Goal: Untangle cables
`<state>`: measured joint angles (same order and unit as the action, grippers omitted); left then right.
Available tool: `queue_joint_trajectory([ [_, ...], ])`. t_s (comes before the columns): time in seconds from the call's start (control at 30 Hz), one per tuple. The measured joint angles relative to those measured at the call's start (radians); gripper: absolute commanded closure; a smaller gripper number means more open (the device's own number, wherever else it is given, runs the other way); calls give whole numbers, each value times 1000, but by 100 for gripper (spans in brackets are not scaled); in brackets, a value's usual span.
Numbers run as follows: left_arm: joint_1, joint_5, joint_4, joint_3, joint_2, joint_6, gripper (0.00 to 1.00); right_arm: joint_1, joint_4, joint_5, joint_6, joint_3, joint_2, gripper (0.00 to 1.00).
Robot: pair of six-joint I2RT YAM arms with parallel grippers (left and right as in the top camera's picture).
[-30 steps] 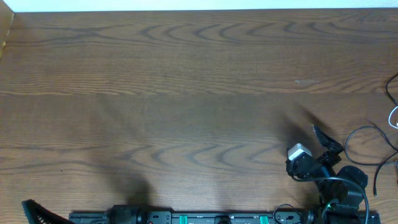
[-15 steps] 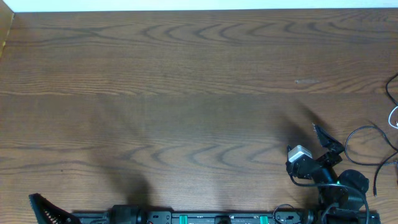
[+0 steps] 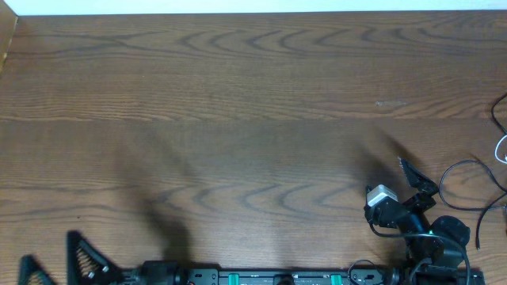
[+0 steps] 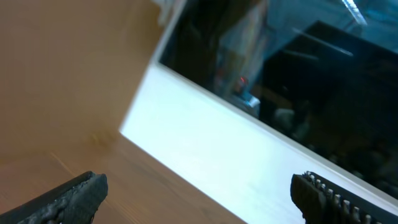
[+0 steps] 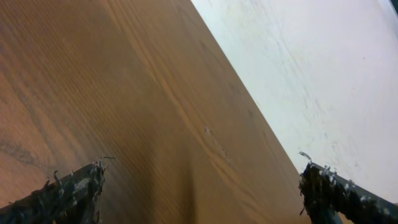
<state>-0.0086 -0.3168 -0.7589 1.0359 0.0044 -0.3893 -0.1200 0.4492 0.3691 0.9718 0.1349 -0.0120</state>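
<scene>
Mostly at the table's (image 3: 238,119) right edge, the cables (image 3: 459,163) lie near the right gripper (image 5: 202,186), whose 2 fingers spread wide, empty; the left gripper (image 3: 55,265), equally wide and empty, sits well apart.

Brown wood-grained table (image 3: 238,119), black cables (image 3: 463,162), one white cable (image 3: 501,147).

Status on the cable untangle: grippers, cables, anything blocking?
Left gripper open, empty; right gripper open, empty. Cables at right edge of table, partly out of frame, untouched. No obstruction seen.
</scene>
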Motion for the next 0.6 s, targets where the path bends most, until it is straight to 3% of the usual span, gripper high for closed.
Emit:
queue_joint_trajectory([
  [0.33,0,134,86,-289,0,-108,1,0,0,0,0,0,0,1],
  [0.6,0,161,128,-495,0,-107,0,0,1,0,0,0,0,1],
])
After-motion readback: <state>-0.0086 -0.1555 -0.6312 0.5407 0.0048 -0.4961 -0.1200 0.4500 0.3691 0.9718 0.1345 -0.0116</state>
